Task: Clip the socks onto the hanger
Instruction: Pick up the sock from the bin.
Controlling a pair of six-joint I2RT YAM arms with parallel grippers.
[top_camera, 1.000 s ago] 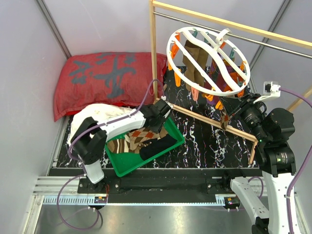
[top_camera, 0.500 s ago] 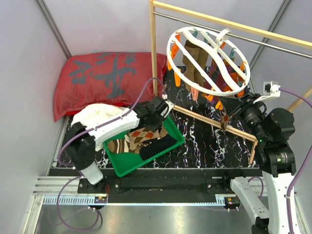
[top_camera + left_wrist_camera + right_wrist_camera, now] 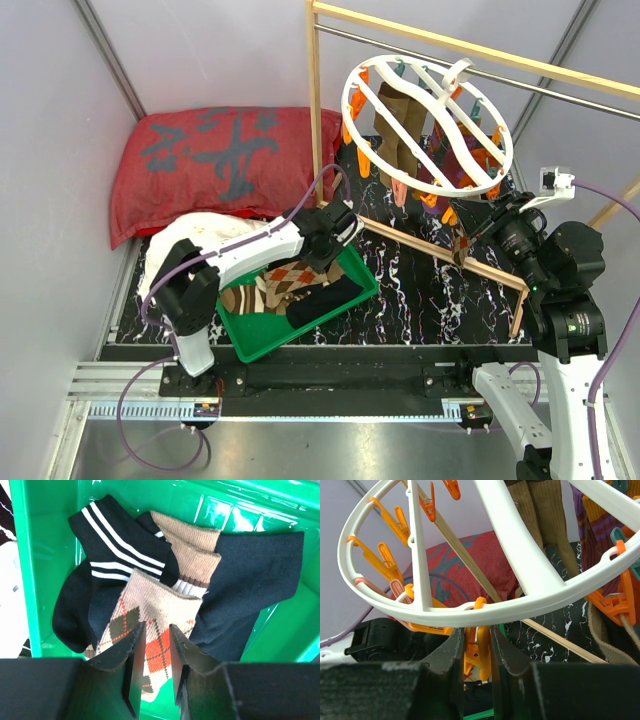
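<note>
The argyle sock (image 3: 150, 625) lies flat in the bin (image 3: 45, 555) below my left end effector (image 3: 156, 628). My right end effector (image 3: 476, 630) pinches a clip (image 3: 472, 662) on the tilted white hanger (image 3: 520, 545).

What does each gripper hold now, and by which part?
The right gripper is shut on an orange clip under the hanger rim. The left gripper straddles the argyle sock at its patterned middle; a grip cannot be told.

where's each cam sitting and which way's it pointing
top external: above and behind the bases, facing down; left arm and right arm show.
left wrist: on the left gripper, looking down into the green bin at the argyle sock; own fingers show.
right wrist: on the right gripper, looking level across at the hanger and an orange clip; own fingers show.
shared: top and left wrist, the bin; top and right wrist, the hanger.
</note>
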